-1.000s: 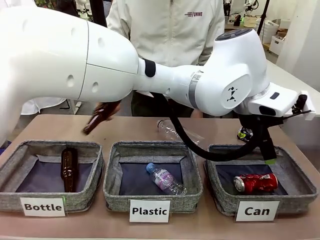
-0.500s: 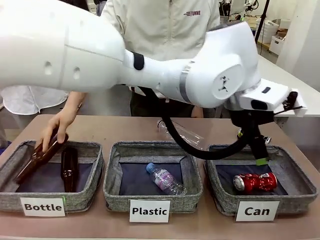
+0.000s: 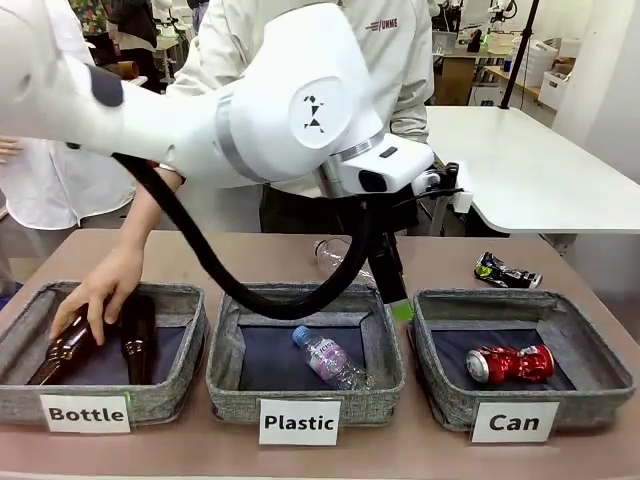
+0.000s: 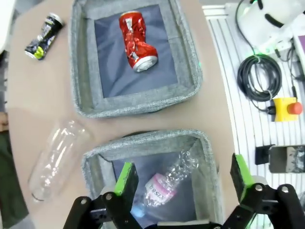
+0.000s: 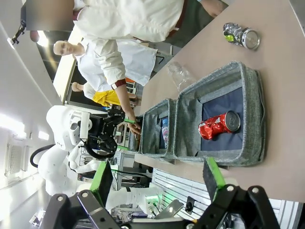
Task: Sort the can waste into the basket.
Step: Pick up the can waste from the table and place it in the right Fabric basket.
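Just changed: the left gripper (image 4: 183,176) had swung away from over the shallow grey fabric basket carded "Can" (image 3: 585,400) toward 9 o'clock, and hung above the middle grey basket carded "Plastic" (image 3: 222,345).
Left claw: fingers wide apart, holding nothing.
Right claw: the right gripper (image 5: 157,175) stood spread too, empty.
Red can: the crushed red drink can with silver ends (image 3: 511,363) lay inside the Can basket; that half looked done.
Black can: the crushed black can with green-yellow marks (image 3: 508,271) lay on the brown tabletop (image 3: 450,262) at 12 o'clock of that basket, just beyond its far rim, no longer half-hidden by the gripper; it remained to sort.
Person: a hand (image 3: 98,297) had come down into the grey basket carded "Bottle" (image 3: 160,400), laying a brown glass bottle (image 3: 62,352) there; a second earlier it held that bottle over the table.
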Tool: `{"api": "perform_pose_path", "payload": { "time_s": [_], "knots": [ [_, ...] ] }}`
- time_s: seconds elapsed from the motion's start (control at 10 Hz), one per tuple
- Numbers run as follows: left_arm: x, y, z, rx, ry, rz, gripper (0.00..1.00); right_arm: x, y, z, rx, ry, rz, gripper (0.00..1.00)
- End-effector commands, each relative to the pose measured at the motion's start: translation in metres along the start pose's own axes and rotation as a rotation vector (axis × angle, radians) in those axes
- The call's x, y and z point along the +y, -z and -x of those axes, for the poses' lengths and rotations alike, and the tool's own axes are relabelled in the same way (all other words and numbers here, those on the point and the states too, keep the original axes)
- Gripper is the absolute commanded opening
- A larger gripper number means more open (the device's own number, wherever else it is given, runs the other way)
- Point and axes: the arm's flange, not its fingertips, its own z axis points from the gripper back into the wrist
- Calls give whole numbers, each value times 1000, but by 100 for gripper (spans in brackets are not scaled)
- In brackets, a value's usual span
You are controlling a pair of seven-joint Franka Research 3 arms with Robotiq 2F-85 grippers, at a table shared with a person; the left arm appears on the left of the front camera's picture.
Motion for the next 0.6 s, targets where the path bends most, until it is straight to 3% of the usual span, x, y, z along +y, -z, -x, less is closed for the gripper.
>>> {"api": "perform_pose_path", "payload": {
  "time_s": [0.0, 0.5],
  "knots": [
    [-14, 7, 8, -41, 36, -1, 100, 2, 0, -2, -15, -27, -20, 100],
    [-13, 5, 9, -43, 33, -20, 100, 2, 0, -2, -15, -27, -20, 100]
  ]
}}
